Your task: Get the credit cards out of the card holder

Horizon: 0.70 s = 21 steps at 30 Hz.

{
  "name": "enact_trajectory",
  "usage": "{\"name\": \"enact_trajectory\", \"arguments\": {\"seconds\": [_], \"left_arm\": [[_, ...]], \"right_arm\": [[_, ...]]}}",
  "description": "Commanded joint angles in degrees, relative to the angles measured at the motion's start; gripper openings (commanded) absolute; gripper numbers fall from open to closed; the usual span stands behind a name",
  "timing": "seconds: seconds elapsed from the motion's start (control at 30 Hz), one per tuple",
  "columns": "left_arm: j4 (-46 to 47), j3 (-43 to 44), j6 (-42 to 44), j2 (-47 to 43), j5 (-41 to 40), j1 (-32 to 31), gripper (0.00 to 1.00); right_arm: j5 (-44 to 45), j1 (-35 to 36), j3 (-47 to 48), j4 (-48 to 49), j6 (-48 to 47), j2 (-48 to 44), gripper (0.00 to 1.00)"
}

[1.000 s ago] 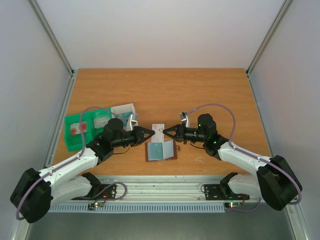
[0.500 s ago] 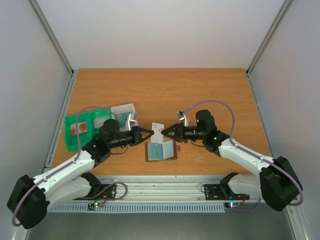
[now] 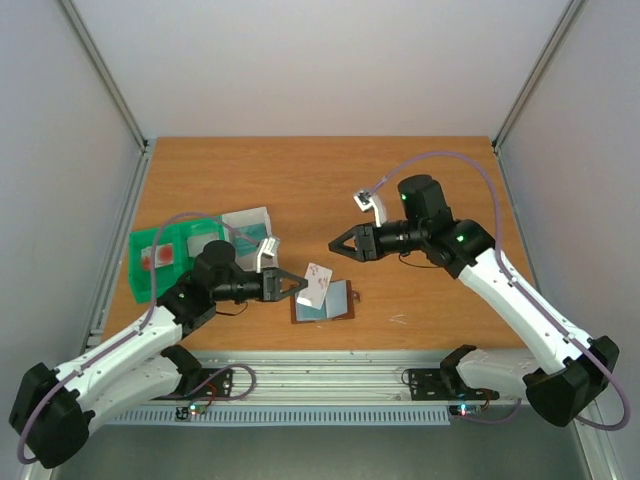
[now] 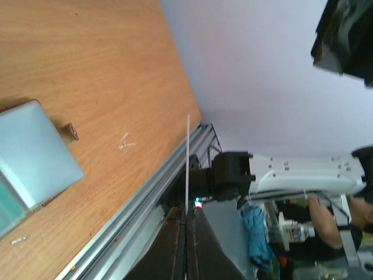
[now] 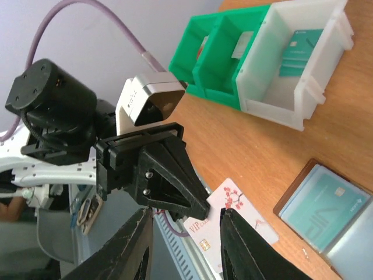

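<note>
Top external view, left to right: the green and clear compartment tray [image 3: 150, 262] sits beside the left arm. The left gripper [image 3: 304, 286] is clamped on the white credit card [image 3: 319, 281], held tilted over the open brown card holder [image 3: 341, 297]. The teal-green card [image 5: 323, 205] lies in the holder, and the right gripper [image 3: 338, 246] hangs apart from it, fingers spread.

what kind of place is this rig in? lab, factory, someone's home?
Most likely a robotics lab test cell: a wood-top table boxed in by plain white panels, the left arm and right arm bolted to an aluminium rail, and a person by cluttered equipment past the table edge.
</note>
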Motion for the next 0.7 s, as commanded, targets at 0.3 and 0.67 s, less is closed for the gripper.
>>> {"name": "enact_trajectory", "arguments": {"seconds": [0.3, 0.67], "left_arm": [[-12.18, 6.96, 12.70, 0.60, 14.18, -0.12, 0.00], [-11.00, 6.76, 13.54, -0.30, 17.42, -0.16, 0.00]], "right_arm": [[-7.69, 5.23, 2.56, -8.56, -10.69, 8.00, 0.38], [-9.58, 10.09, 3.14, -9.84, -13.02, 10.75, 0.29]]}}
